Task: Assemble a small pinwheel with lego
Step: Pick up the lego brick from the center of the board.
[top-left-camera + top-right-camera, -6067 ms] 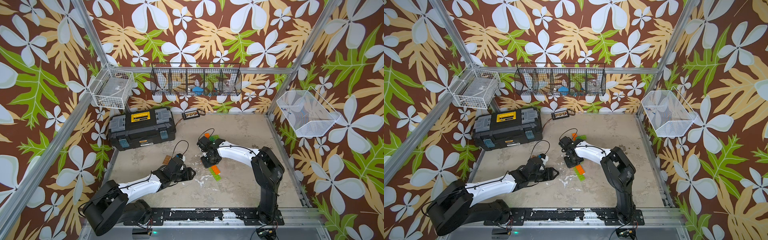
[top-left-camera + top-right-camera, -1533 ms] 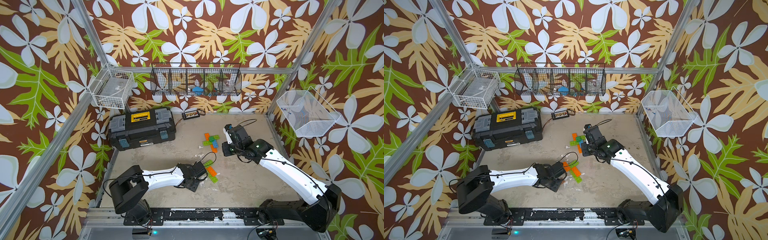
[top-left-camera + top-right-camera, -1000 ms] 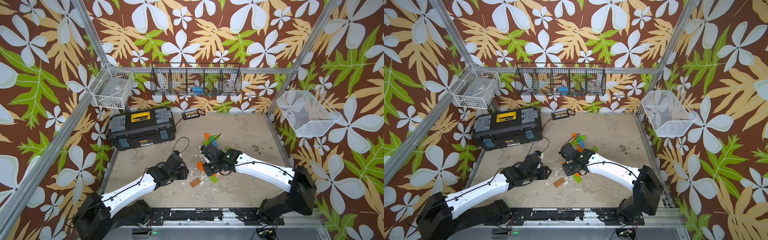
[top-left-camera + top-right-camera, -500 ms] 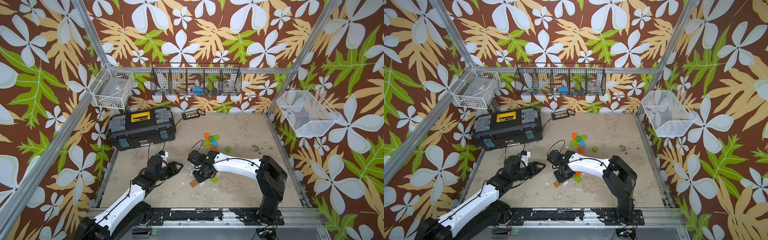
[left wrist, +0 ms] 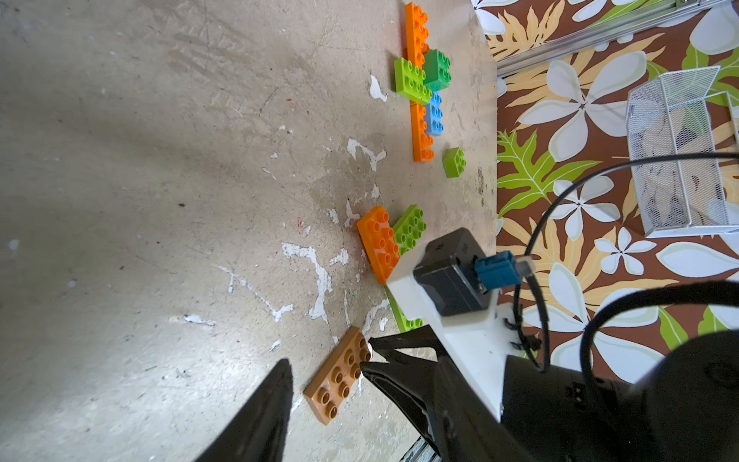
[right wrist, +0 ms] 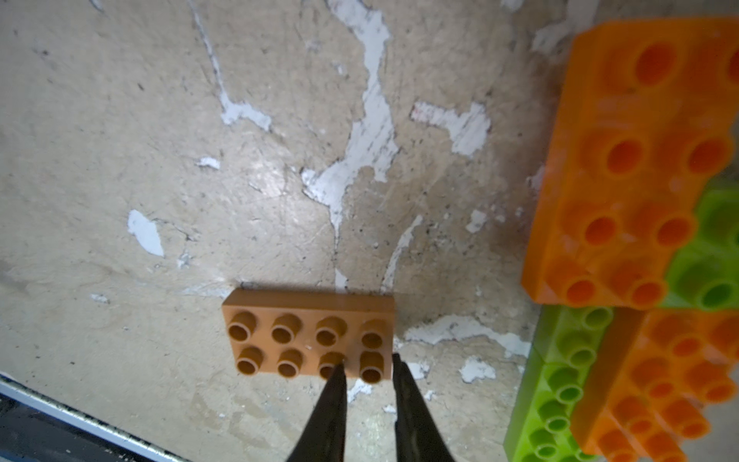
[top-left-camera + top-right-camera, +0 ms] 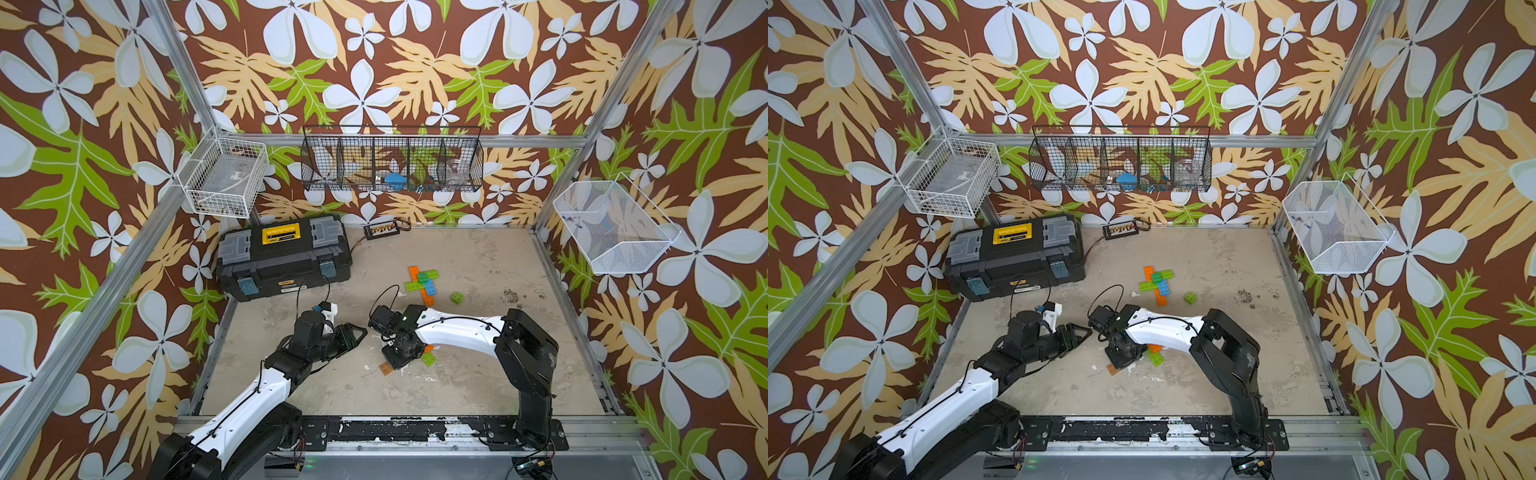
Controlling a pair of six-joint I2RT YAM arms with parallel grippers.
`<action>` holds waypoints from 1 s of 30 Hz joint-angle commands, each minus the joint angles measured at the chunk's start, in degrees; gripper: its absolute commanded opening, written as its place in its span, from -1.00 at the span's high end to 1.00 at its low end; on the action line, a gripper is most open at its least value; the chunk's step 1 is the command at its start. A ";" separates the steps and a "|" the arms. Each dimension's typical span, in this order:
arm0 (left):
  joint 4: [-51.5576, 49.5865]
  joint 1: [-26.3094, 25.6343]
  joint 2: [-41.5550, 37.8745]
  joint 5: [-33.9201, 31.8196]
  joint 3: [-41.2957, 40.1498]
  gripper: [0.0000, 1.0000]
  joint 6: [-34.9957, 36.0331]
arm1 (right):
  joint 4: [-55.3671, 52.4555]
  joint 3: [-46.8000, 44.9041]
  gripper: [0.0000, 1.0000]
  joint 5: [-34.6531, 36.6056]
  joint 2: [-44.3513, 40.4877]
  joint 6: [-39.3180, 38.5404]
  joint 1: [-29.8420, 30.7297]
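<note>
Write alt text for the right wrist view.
A gripper, its tips narrowly apart, sits at one long edge of a thin brown brick, flanking a corner stud. The brick lies flat, studs up, on a scuffed, paint-flecked floor. Apart from it, orange bricks and lime bricks cluster together, slightly blurred.

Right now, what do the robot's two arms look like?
The left arm and right arm are smooth white tubes with chunky black joints. The left end effector and right end effector are black, with two thin pointed fingers. Thin black cables loop by the wrists, and each wrist carries a small camera with a blue plug.
</note>
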 commanded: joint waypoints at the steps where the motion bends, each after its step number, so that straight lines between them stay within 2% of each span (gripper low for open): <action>1: 0.83 0.11 0.31 0.45 0.12 -0.17 0.89 | -0.69 0.19 0.53 0.78 0.52 0.20 0.09; 20: 1.65 0.11 1.75 0.93 -0.10 -0.17 1.18 | -2.36 -2.43 0.57 0.43 1.24 -0.39 0.81; 30: 0.27 0.07 1.07 0.29 0.34 -0.16 1.76 | -2.67 -1.85 0.74 0.89 0.14 -0.21 1.06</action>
